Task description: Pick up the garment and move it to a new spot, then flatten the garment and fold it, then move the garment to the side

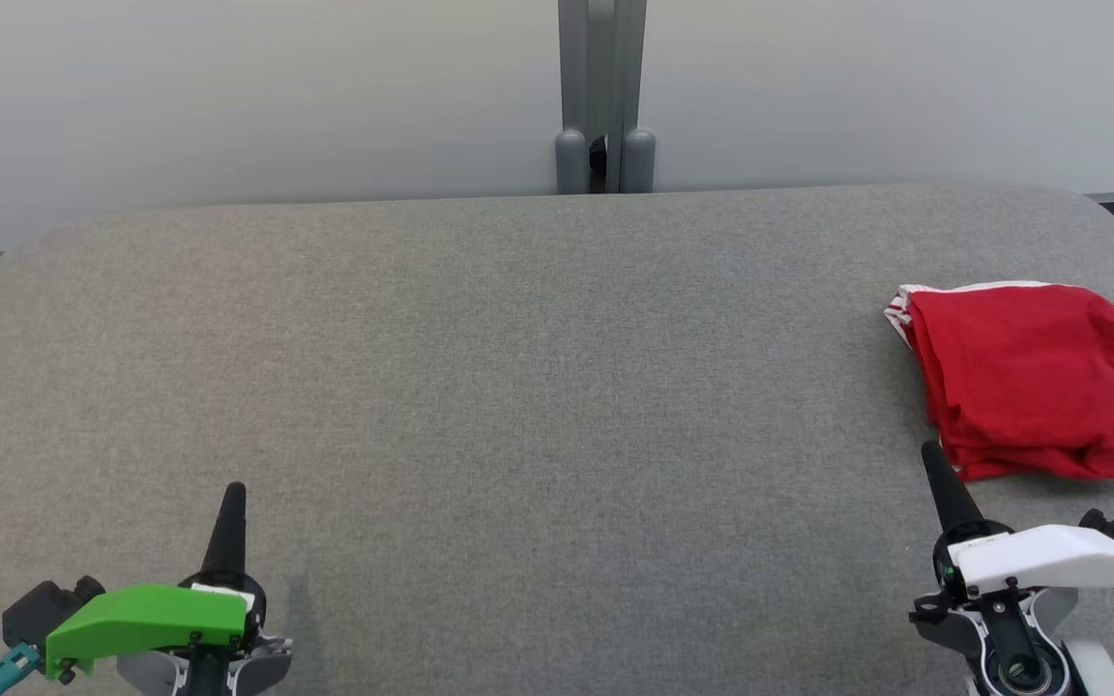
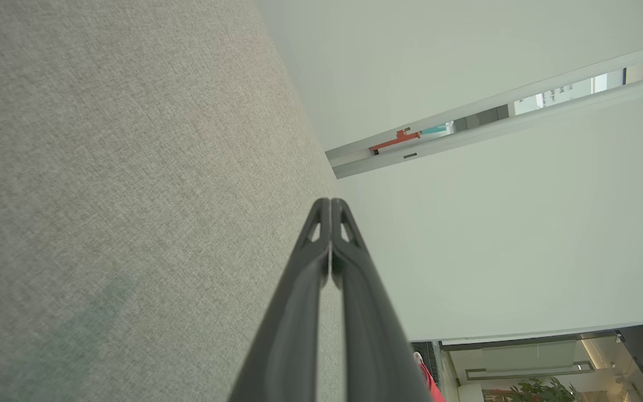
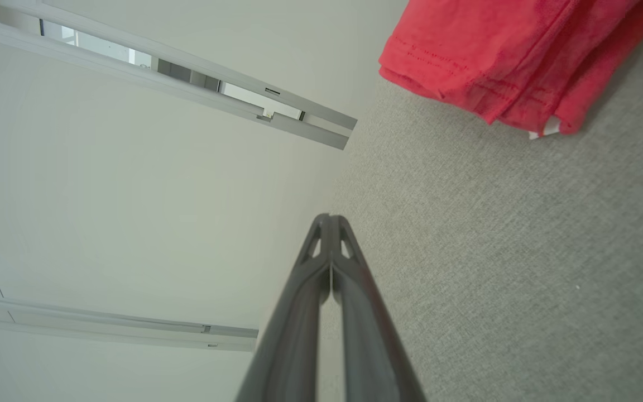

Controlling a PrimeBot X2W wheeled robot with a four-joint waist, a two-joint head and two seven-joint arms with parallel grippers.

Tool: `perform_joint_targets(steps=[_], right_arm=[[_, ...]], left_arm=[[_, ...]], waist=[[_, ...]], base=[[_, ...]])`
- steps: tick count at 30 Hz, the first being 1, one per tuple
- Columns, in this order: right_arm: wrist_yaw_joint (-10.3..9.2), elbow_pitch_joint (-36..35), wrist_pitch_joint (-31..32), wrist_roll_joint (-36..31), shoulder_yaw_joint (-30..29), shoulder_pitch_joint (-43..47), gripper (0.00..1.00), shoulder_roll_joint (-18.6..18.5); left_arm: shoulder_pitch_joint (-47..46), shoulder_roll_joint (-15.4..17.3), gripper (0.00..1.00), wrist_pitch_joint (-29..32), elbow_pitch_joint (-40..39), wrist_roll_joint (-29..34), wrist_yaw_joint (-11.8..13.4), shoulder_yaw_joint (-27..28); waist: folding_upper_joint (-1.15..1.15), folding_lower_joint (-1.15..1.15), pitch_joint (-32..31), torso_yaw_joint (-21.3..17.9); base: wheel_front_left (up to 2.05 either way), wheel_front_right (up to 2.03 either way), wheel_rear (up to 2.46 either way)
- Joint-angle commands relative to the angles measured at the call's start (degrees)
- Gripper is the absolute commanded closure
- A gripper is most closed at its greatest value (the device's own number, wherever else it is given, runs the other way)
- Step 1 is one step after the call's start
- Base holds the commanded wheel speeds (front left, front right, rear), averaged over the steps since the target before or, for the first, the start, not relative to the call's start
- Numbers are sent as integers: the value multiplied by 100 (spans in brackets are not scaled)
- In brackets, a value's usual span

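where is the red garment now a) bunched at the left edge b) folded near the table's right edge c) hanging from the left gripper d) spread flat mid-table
b: the red garment lies folded in layers by the right edge of the grey table, just ahead of the shut right gripper.

No legible text or labels anywhere.

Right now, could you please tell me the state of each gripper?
Left gripper: shut, holding nothing.
Right gripper: shut, holding nothing, beside the garment.
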Motion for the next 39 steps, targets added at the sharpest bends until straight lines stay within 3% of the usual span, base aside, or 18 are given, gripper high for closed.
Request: perform_joint_targets(steps=[1, 39], right_arm=[[2, -69, 35, 166, -26, -117, 100, -32], [1, -164, 453, 1961, -199, -184, 100, -40]], left_arm=[[-141, -9, 100, 43, -54, -116, -66, 68], [-251, -119, 100, 493, -111, -1478, -391, 564]], waist=[[0, 0, 2, 0], [0, 0, 61, -13]], base=[[0, 0, 0], [0, 0, 0]])
